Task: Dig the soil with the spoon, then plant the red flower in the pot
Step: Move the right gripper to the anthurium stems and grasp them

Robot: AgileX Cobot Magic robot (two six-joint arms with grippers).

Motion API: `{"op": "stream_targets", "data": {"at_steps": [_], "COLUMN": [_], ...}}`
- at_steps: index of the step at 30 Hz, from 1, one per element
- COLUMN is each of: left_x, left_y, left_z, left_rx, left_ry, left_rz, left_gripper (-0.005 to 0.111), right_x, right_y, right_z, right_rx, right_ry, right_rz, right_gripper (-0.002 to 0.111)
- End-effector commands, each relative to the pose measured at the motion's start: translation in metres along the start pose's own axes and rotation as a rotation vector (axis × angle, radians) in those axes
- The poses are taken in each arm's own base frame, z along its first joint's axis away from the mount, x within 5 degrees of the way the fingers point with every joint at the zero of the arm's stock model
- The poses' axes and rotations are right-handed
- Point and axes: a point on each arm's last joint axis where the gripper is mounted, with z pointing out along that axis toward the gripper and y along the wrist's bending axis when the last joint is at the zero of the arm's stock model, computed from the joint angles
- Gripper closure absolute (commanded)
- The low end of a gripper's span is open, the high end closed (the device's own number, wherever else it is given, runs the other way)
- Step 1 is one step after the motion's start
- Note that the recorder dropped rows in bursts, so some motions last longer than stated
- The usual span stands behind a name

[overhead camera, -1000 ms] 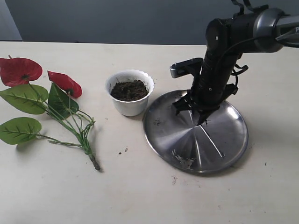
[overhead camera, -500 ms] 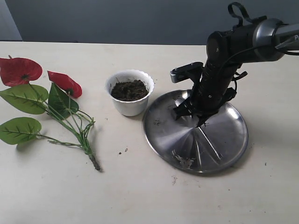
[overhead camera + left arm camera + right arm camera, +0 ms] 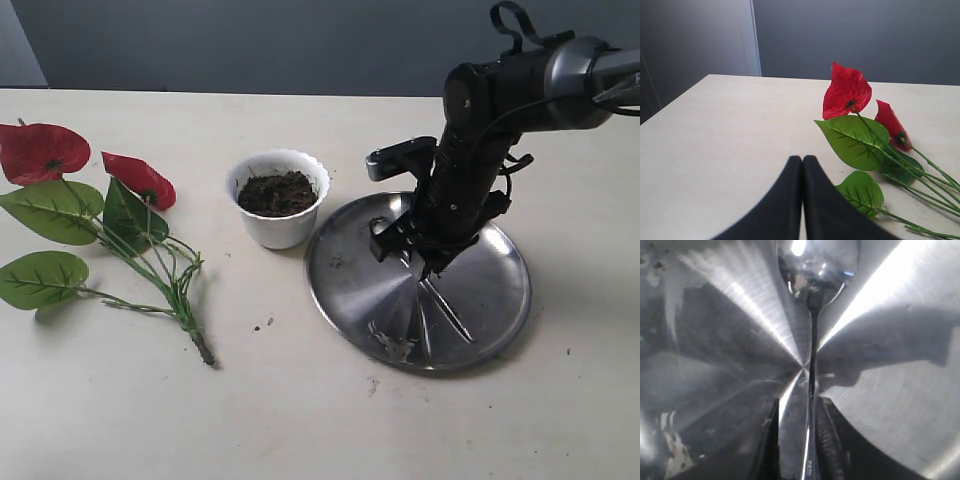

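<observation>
The spoon (image 3: 811,365) lies on the steel plate, its bowl (image 3: 817,262) beyond the plate's centre. Its handle runs between the fingers of my right gripper (image 3: 800,440). The jaws stand open astride the handle, which lies close to one finger (image 3: 827,440) with a gap to the other. In the exterior view my right gripper (image 3: 412,256) points down onto the plate. The white pot (image 3: 278,225) holds dark soil (image 3: 277,192). The red flower (image 3: 42,150) lies flat at the far left, stems (image 3: 172,285) toward the front. My left gripper (image 3: 802,161) is shut and empty high above the table.
The round steel plate (image 3: 490,290) lies right of the pot, with soil smears (image 3: 392,343) near its front rim. A few soil crumbs (image 3: 265,323) dot the table in front of the pot. The left arm is out of the exterior view.
My right gripper has come down a little over the plate and its wrist has turned slightly. Flower, pot and plate have not moved.
</observation>
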Motion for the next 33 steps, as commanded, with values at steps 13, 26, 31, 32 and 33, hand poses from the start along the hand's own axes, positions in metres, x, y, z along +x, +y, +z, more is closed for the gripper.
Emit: {"op": "stream_targets", "data": {"at_steps": [13, 26, 31, 32, 33], "left_x": [0.001, 0.001, 0.001, 0.001, 0.001], "left_y": [0.000, 0.000, 0.000, 0.000, 0.000], "left_z": [0.000, 0.000, 0.000, 0.000, 0.000], "left_rx": [0.003, 0.003, 0.003, 0.003, 0.003], "left_ry": [-0.005, -0.005, -0.005, -0.005, -0.005], "left_rz": [0.000, 0.000, 0.000, 0.000, 0.000], "left_gripper": [0.106, 0.106, 0.106, 0.106, 0.106], "right_x": [0.000, -0.077, -0.101, -0.104, -0.107], "right_y": [0.089, 0.184, 0.197, 0.200, 0.204], "right_z": [-0.111, -0.128, -0.101, -0.096, -0.091], "right_rx": [-0.353, -0.172, -0.216, -0.220, -0.220], "right_ry": [-0.424, -0.582, -0.485, -0.479, -0.478], "right_rz": [-0.255, -0.422, -0.433, -0.437, -0.449], "right_gripper": [0.067, 0.061, 0.061, 0.061, 0.061]}}
